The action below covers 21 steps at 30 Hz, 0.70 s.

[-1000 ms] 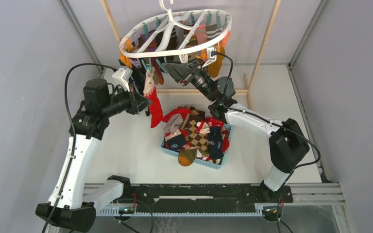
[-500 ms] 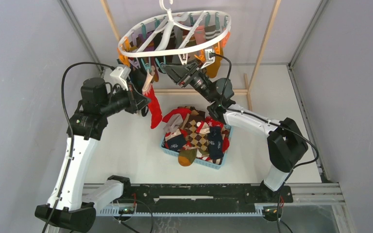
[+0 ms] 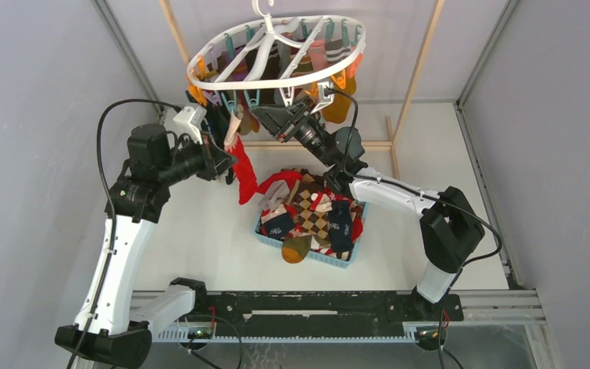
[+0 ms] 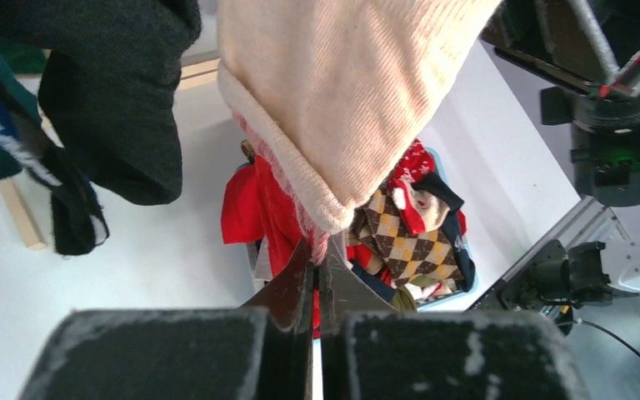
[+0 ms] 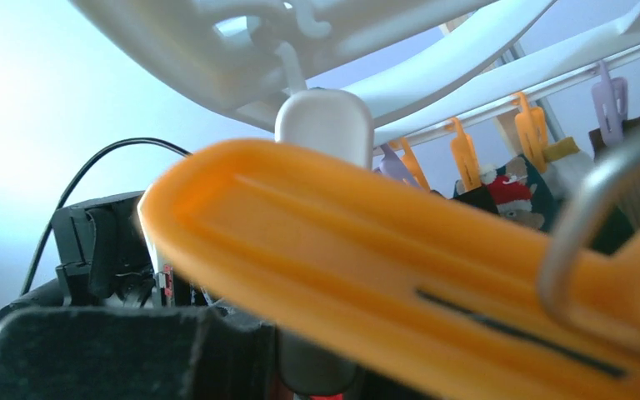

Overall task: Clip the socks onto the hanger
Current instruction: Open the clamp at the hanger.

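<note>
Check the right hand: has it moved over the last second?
Yes. The right hand has slid slightly left, away from the wooden pole on the right side of the top view.

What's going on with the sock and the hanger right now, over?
Left gripper shut on cream-and-red sock, up by hanger. Right gripper at teal clip, grip unclear. Dark sock hanging close beside.
</note>
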Tool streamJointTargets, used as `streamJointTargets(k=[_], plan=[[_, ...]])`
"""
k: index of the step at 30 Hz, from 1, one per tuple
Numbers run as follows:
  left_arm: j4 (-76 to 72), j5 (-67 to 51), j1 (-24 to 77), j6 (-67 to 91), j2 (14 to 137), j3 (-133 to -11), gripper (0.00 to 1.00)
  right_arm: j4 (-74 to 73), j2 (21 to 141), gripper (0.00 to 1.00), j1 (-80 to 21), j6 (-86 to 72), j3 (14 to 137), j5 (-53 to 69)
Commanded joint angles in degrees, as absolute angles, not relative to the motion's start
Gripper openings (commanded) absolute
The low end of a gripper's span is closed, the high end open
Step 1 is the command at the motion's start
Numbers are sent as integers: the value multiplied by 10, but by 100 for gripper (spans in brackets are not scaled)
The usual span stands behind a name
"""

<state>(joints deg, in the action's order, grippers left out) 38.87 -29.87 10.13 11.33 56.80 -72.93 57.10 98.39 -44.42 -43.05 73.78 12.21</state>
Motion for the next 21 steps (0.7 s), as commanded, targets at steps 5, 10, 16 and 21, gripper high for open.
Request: streamJointTargets(k=[5,10,16,21], plan=[[407,-137,96,62,555,-775,54,502,918,1,-470,-304,753,60],[443,-188,77,62,567,-812,71,443,924,0,-492,-257,781,35],[468,-263,73,77,558,-863,83,385,940,0,-530,-175,832,1],[452,-306,73,131,581,-918,84,360,957,0,-552,-126,864,-30]])
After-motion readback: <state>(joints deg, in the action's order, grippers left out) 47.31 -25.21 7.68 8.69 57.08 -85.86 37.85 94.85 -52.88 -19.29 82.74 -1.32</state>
